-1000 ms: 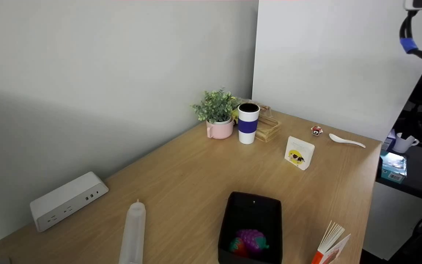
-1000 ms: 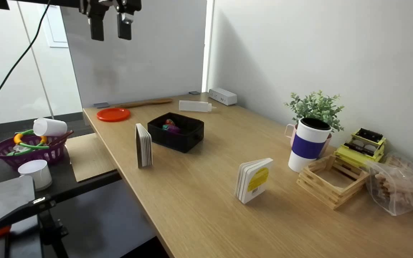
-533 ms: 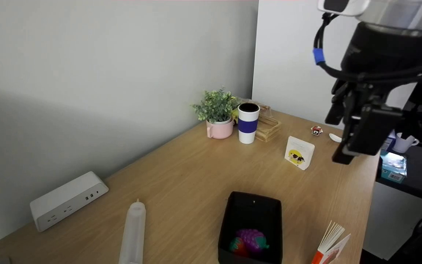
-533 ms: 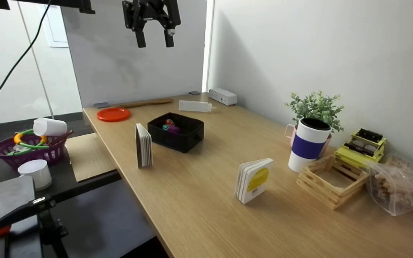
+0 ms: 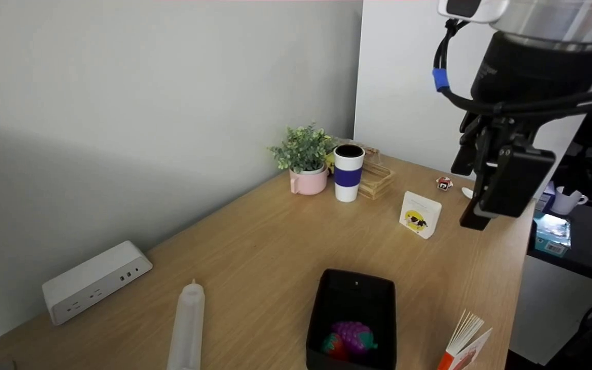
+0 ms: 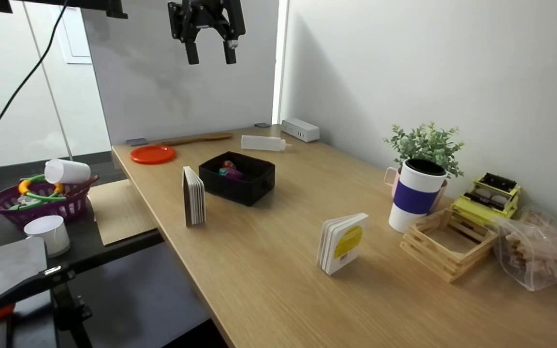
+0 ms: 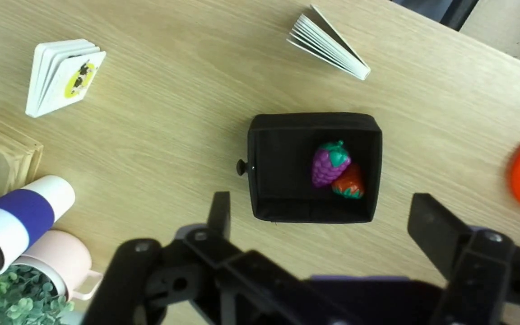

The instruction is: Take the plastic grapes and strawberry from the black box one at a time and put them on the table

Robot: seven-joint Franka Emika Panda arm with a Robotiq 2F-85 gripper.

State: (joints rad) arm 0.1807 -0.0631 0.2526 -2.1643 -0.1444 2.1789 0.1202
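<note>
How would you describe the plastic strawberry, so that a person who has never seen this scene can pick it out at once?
On the light-brown wooden table stands an open black rectangular box. Inside, the strawberry lies right beside the plastic grapes. Both are green at one end, but only the strawberry's body is red; the grapes' is purple.

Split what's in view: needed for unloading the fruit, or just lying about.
For the job:
plastic grapes
plastic strawberry
black box
wooden tabletop

Lying about, among others:
red plate
squeeze bottle
power strip
travel cup
potted plant
wooden crate
cow board book
</note>
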